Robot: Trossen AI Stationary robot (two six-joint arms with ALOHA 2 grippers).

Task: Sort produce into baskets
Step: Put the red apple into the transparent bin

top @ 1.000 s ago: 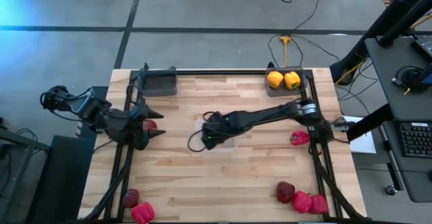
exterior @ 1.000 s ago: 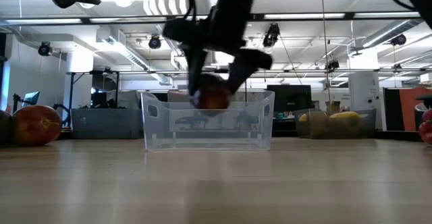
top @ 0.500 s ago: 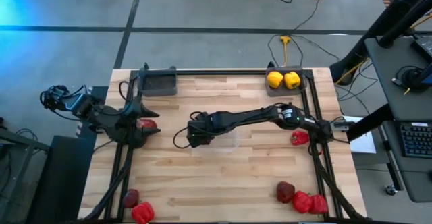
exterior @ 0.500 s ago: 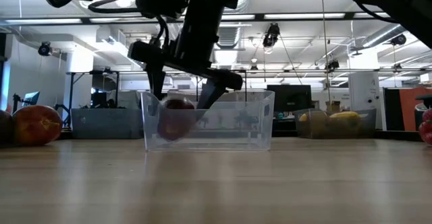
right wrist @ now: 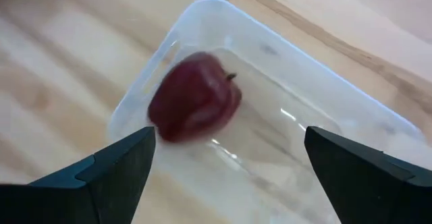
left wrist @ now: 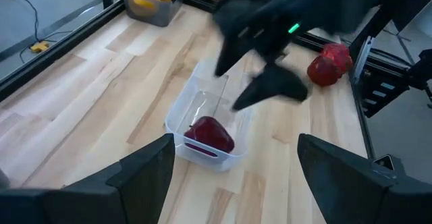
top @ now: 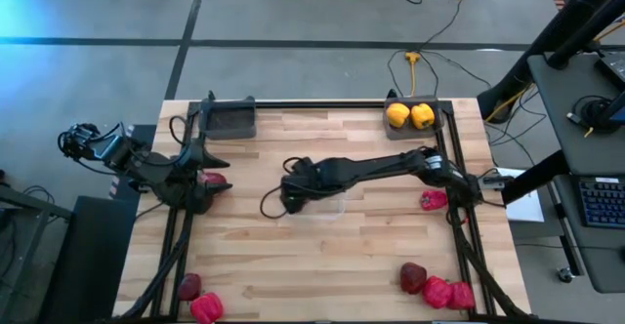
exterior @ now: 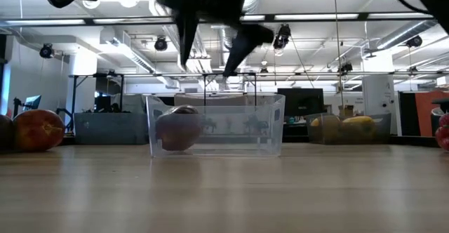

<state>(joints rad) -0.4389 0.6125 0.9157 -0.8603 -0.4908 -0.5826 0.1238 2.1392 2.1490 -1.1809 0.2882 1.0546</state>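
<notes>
A dark red apple (right wrist: 196, 104) lies in the clear plastic container (top: 322, 199) at mid-table, at the end nearer the table's left edge; it also shows in the low view (exterior: 177, 128). My right gripper (exterior: 214, 47) is open and empty, well above the container. My left gripper (top: 221, 175) is open near the table's left edge, above another apple (exterior: 38, 130) that rests on the table. Two yellow peppers (top: 410, 116) sit in the far right grey tray. The far left grey tray (top: 229, 119) shows nothing inside.
One red pepper (top: 433, 200) lies by the right rail. Several red items (top: 437, 290) lie at the near right corner and two (top: 198, 297) at the near left corner. Bare wood lies along the near middle of the table.
My right gripper brought the apple down into the clear container's left end, let go of it and rose straight up with its fingers open. The apple now rests on the container's floor.
</notes>
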